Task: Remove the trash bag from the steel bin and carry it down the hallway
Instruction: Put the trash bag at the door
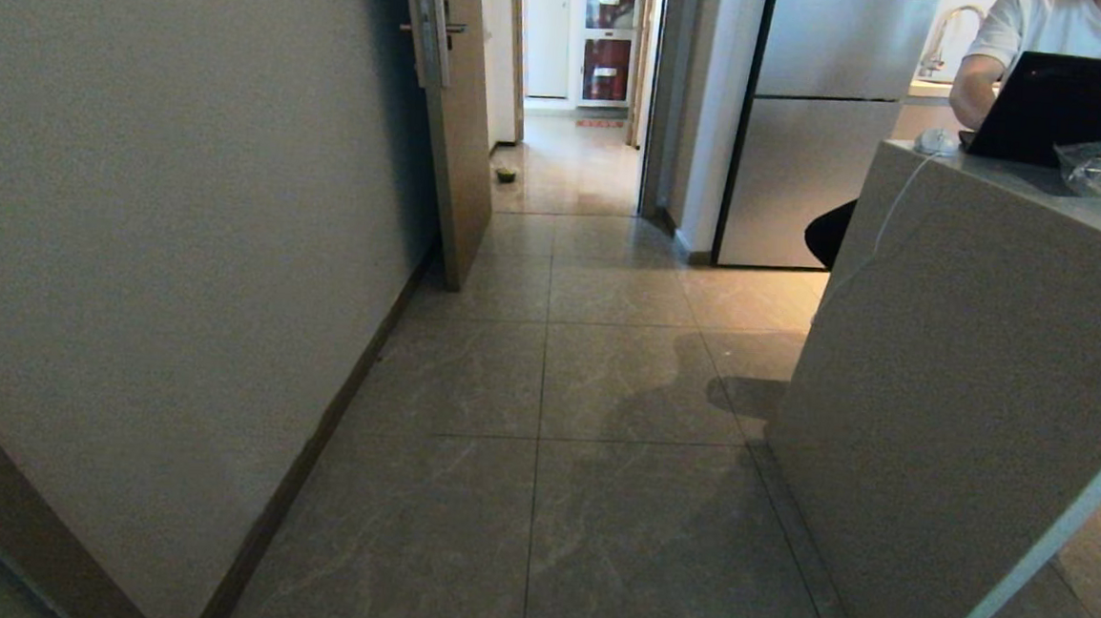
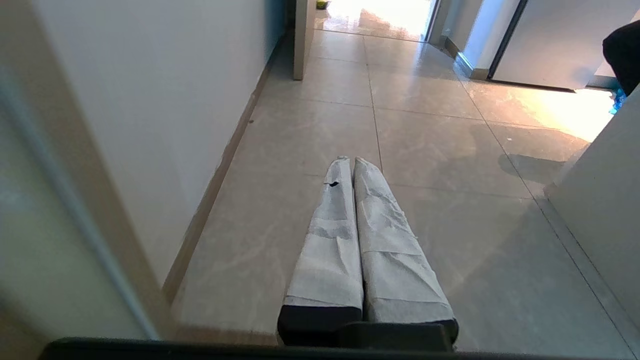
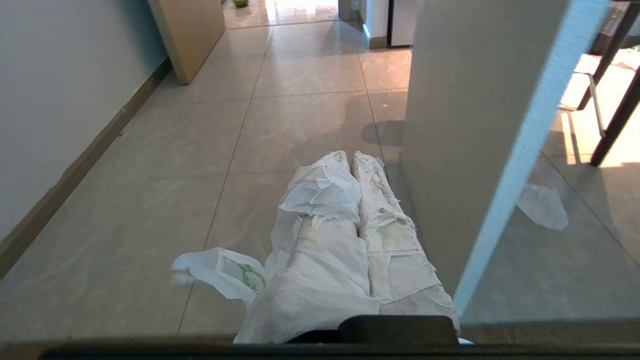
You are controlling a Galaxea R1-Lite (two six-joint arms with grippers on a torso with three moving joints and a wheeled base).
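We hold the trash bag (image 3: 320, 192) pinched between the closed fingers of our right gripper (image 3: 350, 156), its printed body hanging beside them above the hallway (image 1: 604, 379) tiles. Our left gripper (image 2: 349, 160) is closed and empty, beside the white wall (image 2: 165, 100).

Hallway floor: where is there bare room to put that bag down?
The glossy beige tiled floor lies bare between the white wall and the grey counter block, up to the brown open door. It is crowded right of the block: a white plastic scrap and dark chair legs.
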